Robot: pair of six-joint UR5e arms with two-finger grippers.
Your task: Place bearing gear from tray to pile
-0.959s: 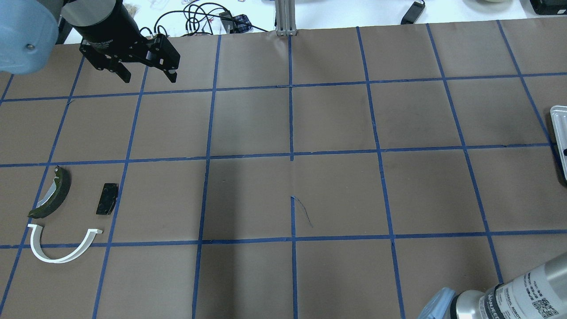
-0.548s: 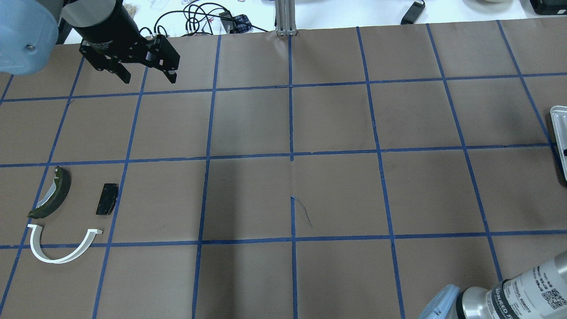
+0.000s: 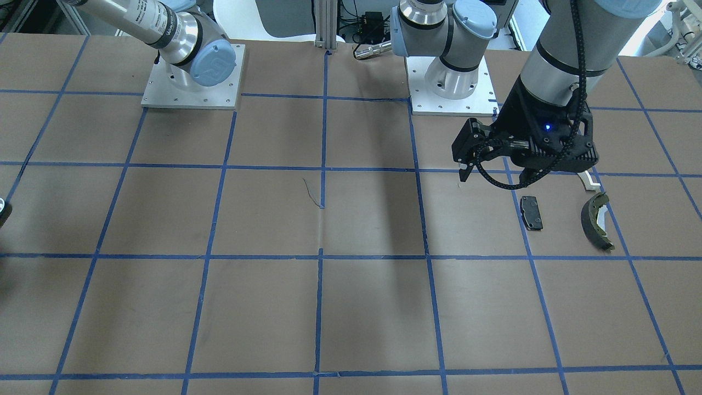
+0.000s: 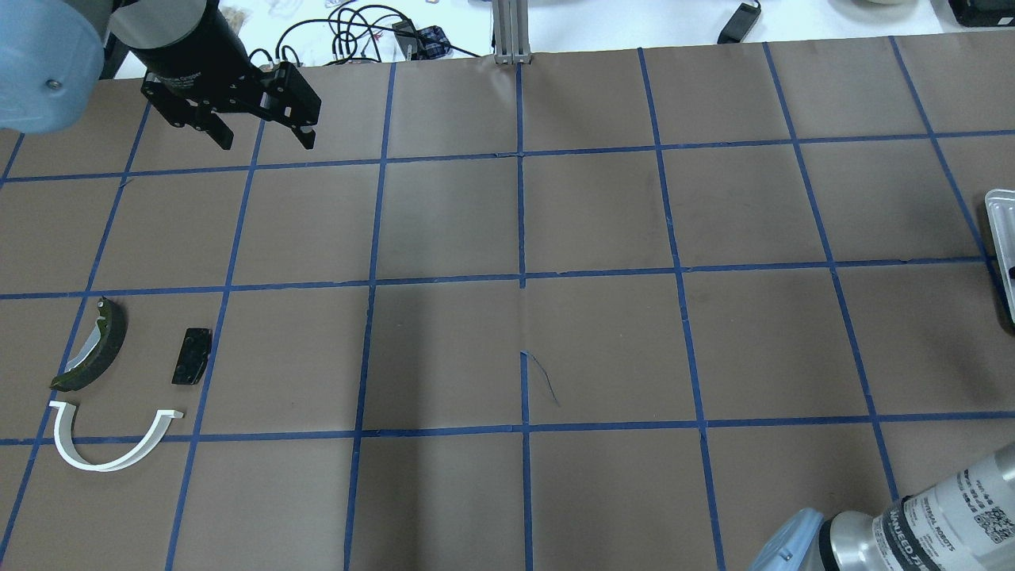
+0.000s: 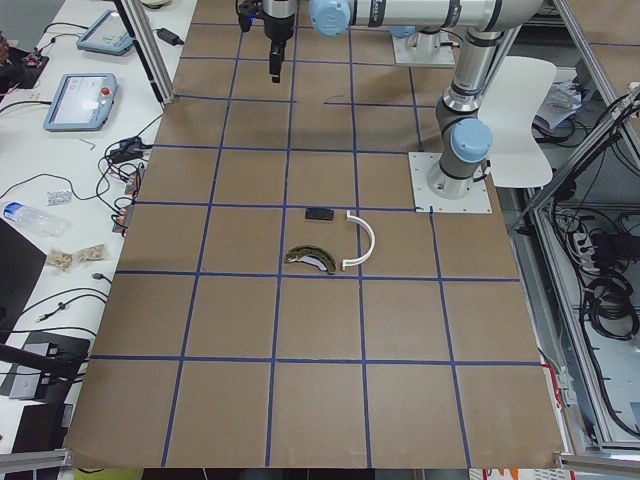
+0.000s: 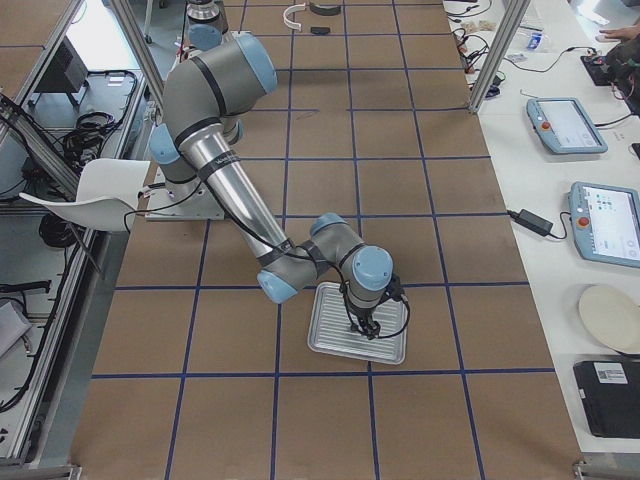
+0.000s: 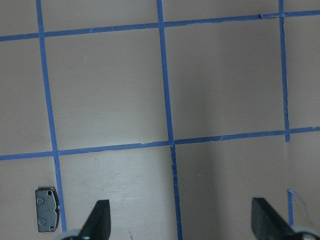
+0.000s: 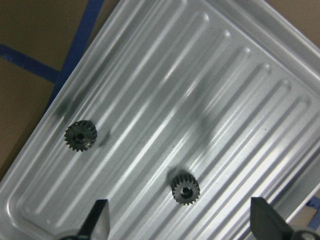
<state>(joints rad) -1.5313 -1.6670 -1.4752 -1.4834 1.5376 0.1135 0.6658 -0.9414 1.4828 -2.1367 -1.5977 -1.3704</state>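
Two small dark bearing gears (image 8: 81,136) (image 8: 186,187) lie apart on the ribbed metal tray (image 8: 210,90). My right gripper (image 8: 182,225) hangs open just above the tray, empty, with the nearer gear between its fingers and a little ahead. It also shows over the tray in the exterior right view (image 6: 362,322). The pile lies at the table's left: an olive brake shoe (image 4: 95,345), a black pad (image 4: 192,356) and a white arc (image 4: 99,466). My left gripper (image 4: 266,141) is open and empty, held high above the table beyond the pile. The pad also shows in its wrist view (image 7: 47,210).
The tray's edge (image 4: 1001,238) shows at the table's far right. Brown paper with a blue tape grid covers the table. Cables (image 4: 357,32) and a metal post (image 4: 511,32) stand beyond the far edge. The right forearm (image 4: 936,515) crosses the near right corner.
The right forearm has shifted slightly to the right in the overhead view. The left gripper and the pile have not moved.
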